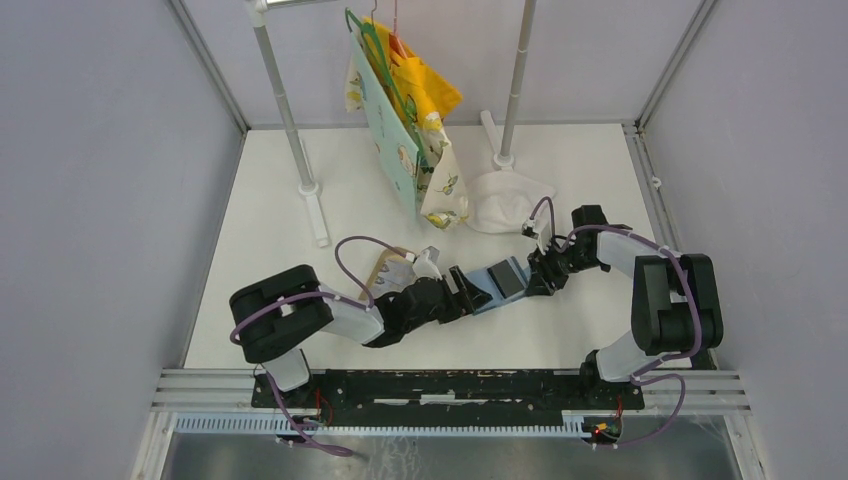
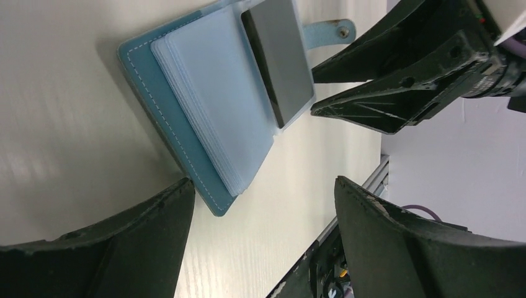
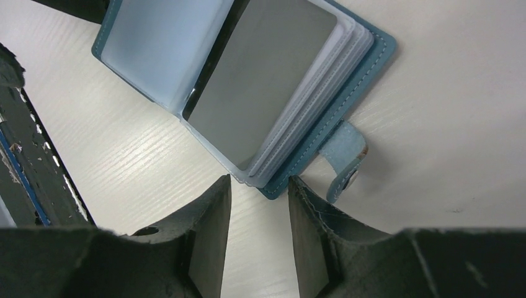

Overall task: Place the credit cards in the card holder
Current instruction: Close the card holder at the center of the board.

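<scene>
The blue card holder [image 1: 497,272] lies open on the white table between my two grippers. A dark grey credit card [image 3: 260,81] sits inside a clear sleeve on the holder's right half, also seen from the left wrist as the card [image 2: 279,59]. The snap tab [image 3: 344,164] sticks out to the side, bent up. My left gripper [image 2: 263,183] stands wide open just short of the holder's blue cover [image 2: 155,105], nothing between its fingers. My right gripper [image 3: 258,180] is closed on the near corner of the holder's right half, one fingertip [image 3: 223,186] by the sleeves, the other by the cover.
A tan tray [image 1: 385,268] with white items lies behind the left arm. A garment rack's poles [image 1: 290,110] stand at the back with a hanging bag [image 1: 405,120] and yellow cloth. A white cloth [image 1: 505,200] lies behind the right gripper [image 1: 535,278]. The metal rail [image 1: 450,385] runs along the near edge.
</scene>
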